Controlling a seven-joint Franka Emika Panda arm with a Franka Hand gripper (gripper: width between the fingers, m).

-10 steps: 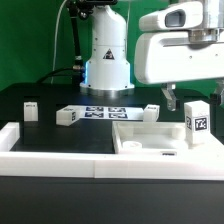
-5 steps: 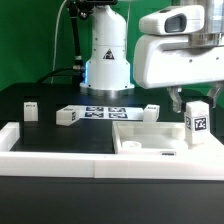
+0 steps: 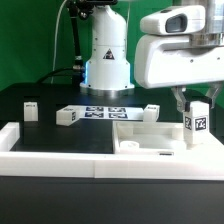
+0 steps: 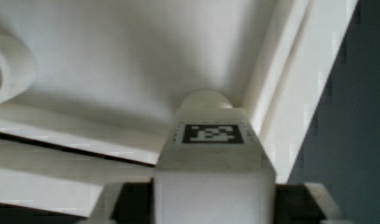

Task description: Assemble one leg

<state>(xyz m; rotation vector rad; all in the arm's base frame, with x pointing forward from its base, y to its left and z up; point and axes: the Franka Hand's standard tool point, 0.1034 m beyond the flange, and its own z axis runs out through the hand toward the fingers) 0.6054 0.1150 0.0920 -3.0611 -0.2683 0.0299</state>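
1. The wrist view looks straight down the leg [image 4: 213, 165]. The square tag [image 4: 212, 133] sits on one of its side faces. A dark finger [image 4: 130, 196] lies along one flank of the leg and another along the opposite flank, with no gap showing on either side. The gripper [image 4: 213, 197] is therefore pinching the leg.
2. This view shows the grip. Beyond the leg it shows the white panel [image 4: 134, 70], one raised edge of it, a round white ring on the left and the dark table on the right.
3. In the exterior view, the nearest thing is the long white rail [image 3: 70, 150] lying across the front of the black table [image 3: 55, 132].
4. Just behind the rail lies the panel [image 3: 150, 135]. The leg [image 3: 198, 122] stands upright at the panel's corner on the exterior view's right, with its tag facing the camera.
5. The gripper [image 3: 196, 103] comes down over the top of the leg. Below the bulky white wrist housing [image 3: 175, 55], the fingers are visible around the top of the leg. Whether the foot of the leg is seated in the panel cannot be told.
6. Farther back on the table are a small white post [image 3: 30, 108], a second post [image 3: 68, 116] and a third post [image 3: 150, 111]. The marker board [image 3: 100, 112] lies flat between the last two.
7. Farthest back is the arm's base [image 3: 107, 60], in front of a green backdrop.
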